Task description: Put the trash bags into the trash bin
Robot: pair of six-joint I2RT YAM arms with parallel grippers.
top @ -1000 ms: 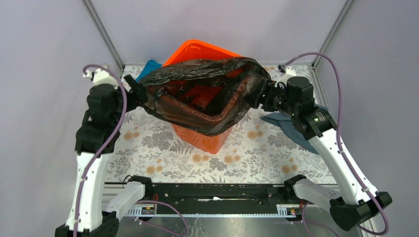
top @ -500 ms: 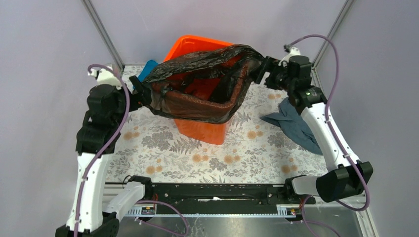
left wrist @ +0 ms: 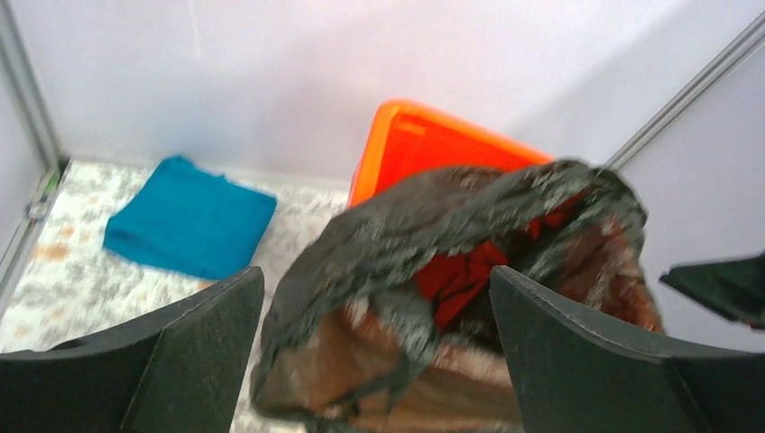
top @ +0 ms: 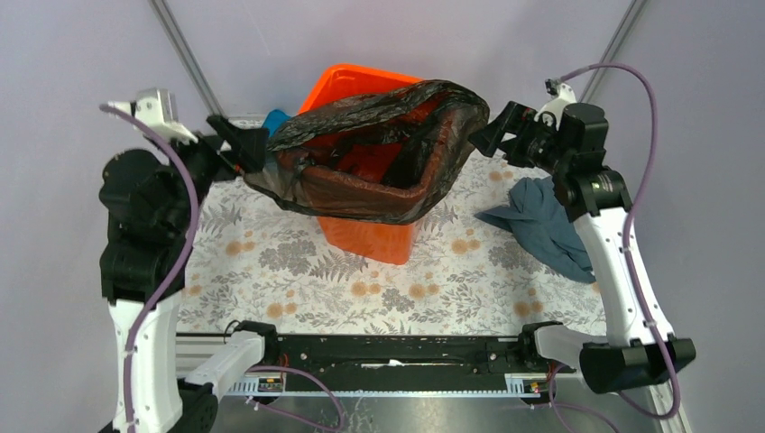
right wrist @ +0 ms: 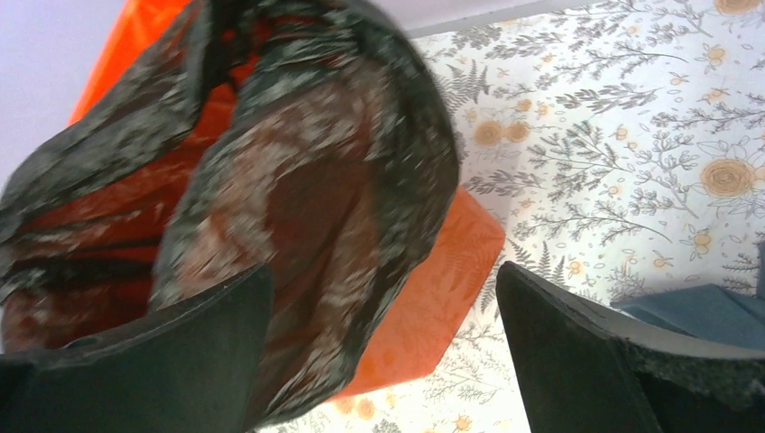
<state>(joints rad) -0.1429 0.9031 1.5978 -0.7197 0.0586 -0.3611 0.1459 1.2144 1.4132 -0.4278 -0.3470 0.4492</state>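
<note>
With both jaws released and wide, risk of bag, draped loose over rim of bin rather than tucked inside, sliding off onto counter or springing back out.

top view: fixed, high on the near side of the bin, looking down and forward from afar. left wrist view: near, left of the bin, facing across it. right wrist view: closest, right of the bin, looking down. all three share the bin.
</note>
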